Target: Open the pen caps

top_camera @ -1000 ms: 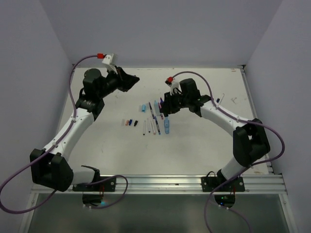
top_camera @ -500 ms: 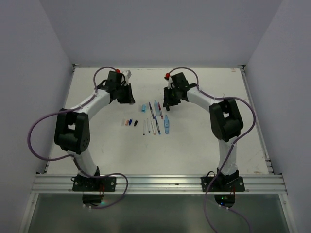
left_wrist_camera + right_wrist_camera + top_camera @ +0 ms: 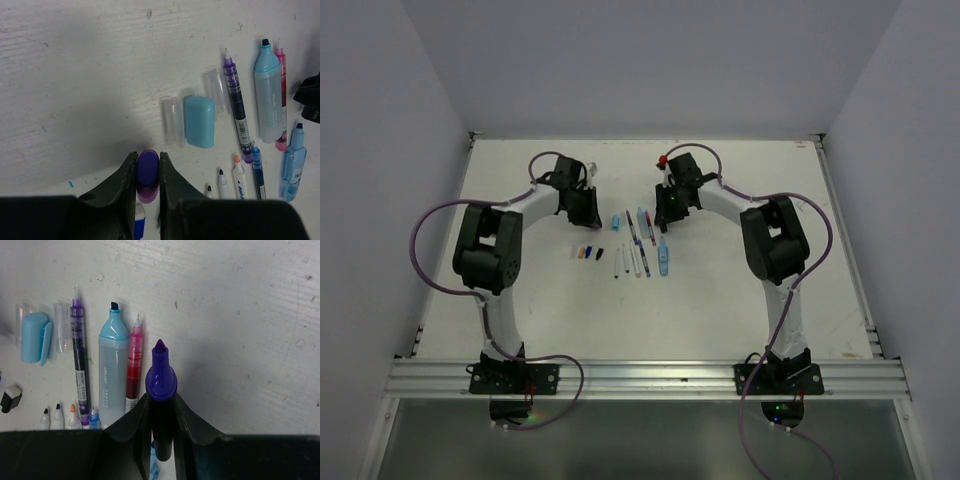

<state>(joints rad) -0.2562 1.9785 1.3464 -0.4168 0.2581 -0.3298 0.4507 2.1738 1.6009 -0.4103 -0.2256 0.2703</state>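
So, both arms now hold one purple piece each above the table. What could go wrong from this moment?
1. The purple marker in the right fingers has its tip bare; laid down carelessly, it may mark the table or knock the pink pen lying close by.
2. The purple cap is small and rounded, pinched only at its sides by the left fingers; on release it may roll towards the clear caps.

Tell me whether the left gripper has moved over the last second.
Yes. In the top view the left gripper, shut on the purple cap, has come down nearer the row of loose caps.
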